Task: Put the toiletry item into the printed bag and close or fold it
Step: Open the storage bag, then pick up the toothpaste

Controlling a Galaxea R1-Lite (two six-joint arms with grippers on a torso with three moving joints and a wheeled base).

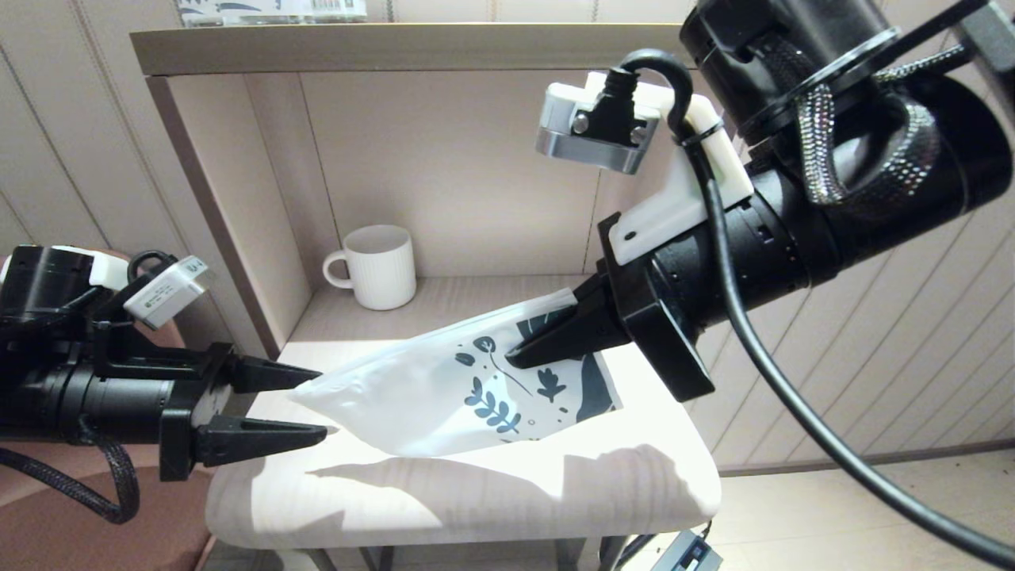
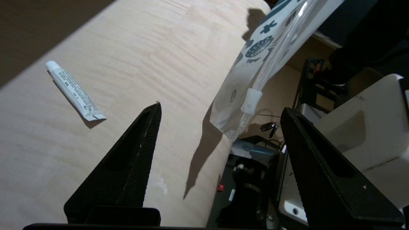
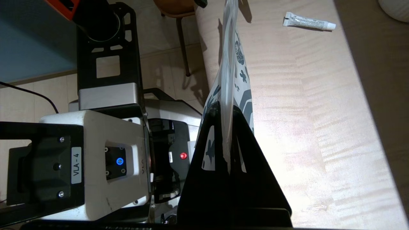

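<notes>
My right gripper [image 1: 515, 357] is shut on the leaf-printed end of the printed bag [image 1: 444, 388] and holds it tilted above the table [image 1: 650, 476]. In the right wrist view the bag's edge [image 3: 238, 64] runs between the shut fingers [image 3: 226, 107]. My left gripper [image 1: 321, 402] stands open at the bag's plain end. That corner and the slider [image 2: 250, 100] hang between the spread fingers [image 2: 222, 107] without touching them. The toiletry item [image 2: 75, 92], a small white tube, lies flat on the table, apart from both grippers, also visible as the tube [image 3: 308, 24]. The head view hides it.
A white ribbed mug [image 1: 381, 266] stands at the back inside the wooden shelf alcove [image 1: 396, 47]. A printed package [image 1: 270, 9] lies on top of the shelf. The table's front edge drops to the floor and the robot's base [image 3: 108, 153].
</notes>
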